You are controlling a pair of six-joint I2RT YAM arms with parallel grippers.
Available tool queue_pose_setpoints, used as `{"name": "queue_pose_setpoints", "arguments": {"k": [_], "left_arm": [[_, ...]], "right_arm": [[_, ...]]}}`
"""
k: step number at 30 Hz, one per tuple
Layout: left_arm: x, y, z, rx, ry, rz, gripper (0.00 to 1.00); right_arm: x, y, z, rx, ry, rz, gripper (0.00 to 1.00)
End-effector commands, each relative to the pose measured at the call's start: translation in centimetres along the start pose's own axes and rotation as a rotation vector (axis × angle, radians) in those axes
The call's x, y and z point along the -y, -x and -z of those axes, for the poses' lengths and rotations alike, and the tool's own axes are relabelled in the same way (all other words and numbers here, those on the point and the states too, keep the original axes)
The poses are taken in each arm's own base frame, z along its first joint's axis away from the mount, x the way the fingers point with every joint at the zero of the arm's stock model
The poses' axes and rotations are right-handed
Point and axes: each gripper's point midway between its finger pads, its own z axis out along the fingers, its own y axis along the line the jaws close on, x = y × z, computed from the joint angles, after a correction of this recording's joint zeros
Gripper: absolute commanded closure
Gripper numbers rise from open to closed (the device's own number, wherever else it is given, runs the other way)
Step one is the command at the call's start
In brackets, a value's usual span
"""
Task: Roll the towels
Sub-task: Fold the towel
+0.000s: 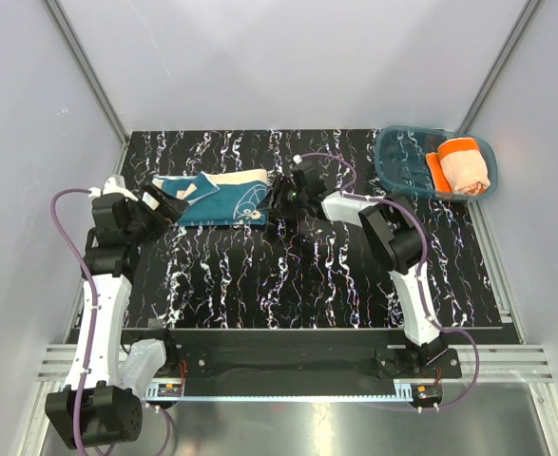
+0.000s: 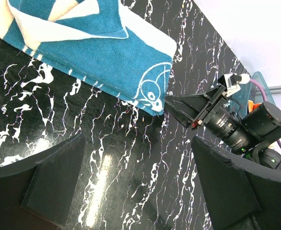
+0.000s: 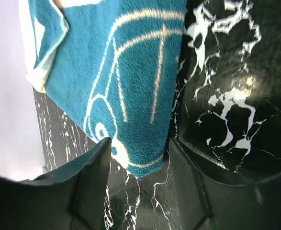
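The dark teal towel (image 1: 217, 201) lies flat at the back left of the black marbled table, its left end folded over so the cream back shows. My left gripper (image 1: 169, 207) is open and empty at the towel's left front edge; in the left wrist view (image 2: 140, 187) the towel (image 2: 97, 52) lies ahead of the fingers. My right gripper (image 1: 277, 199) is open at the towel's right end; in the right wrist view (image 3: 140, 167) the towel's corner (image 3: 121, 81) lies between the spread fingers. The orange towel (image 1: 464, 166) sits rolled in the tray.
The translucent blue plastic tray (image 1: 402, 157) stands at the back right corner of the table. White walls close in the back and both sides. The right gripper's fingers (image 2: 188, 108) show in the left wrist view, next to the towel's corner.
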Motion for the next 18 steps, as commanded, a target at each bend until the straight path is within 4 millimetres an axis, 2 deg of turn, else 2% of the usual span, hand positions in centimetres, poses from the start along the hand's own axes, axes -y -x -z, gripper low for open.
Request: {"name": "queue_pose_setpoints", "arguments": {"k": [1,4,8,9,10,12,13,14,15,17,18], "left_arm": [[0.4,0.8,-0.5,0.036,-0.011,-0.025,0.01],[0.5,0.6,-0.7,0.035,-0.008,-0.026,0.01],[0.5,0.3,-0.8,0.027,-0.001,-0.023,0.01],[0.7,0.2,-0.8,0.024,-0.005,-0.028,0.01],[0.6,0.1,-0.9,0.021,0.0,-0.029,0.01],[0.7,0.0,-1.0,0.014,0.004,-0.043,0.01],[0.7,-0.1,-1.1,0.005,0.002,-0.052,0.01],[1.4,-0.4,-1.2,-0.011,-0.018,-0.088,0.01],[1.6,-0.8,-1.4,-0.031,-0.026,-0.113,0.01],[1.5,-1.9,-2.3,-0.087,-0.005,-0.184,0.01],[1.9,-3.0,-2.7,-0.136,-0.001,-0.22,0.01]], "right_arm": [[-1.3,-1.1,-0.7,-0.034,0.047,0.012,0.44],[-1.2,-2.3,-0.7,-0.055,0.049,0.012,0.51],[-0.9,-3.1,-0.1,-0.062,0.055,0.003,0.68],[-0.4,-3.5,0.2,-0.068,0.044,-0.002,0.76],[-0.8,-3.5,0.6,-0.063,0.049,0.003,0.79],[-0.1,-4.1,1.3,-0.067,0.028,-0.002,0.87],[-0.8,-3.7,2.2,-0.054,0.038,0.005,0.89],[0.1,-4.5,2.7,-0.062,0.013,-0.002,0.89],[-0.7,-4.3,3.7,-0.052,0.019,0.003,0.92],[-0.2,-5.0,5.0,-0.061,-0.011,0.002,0.93],[0.1,-5.7,6.3,-0.07,-0.024,0.006,0.95]]}}
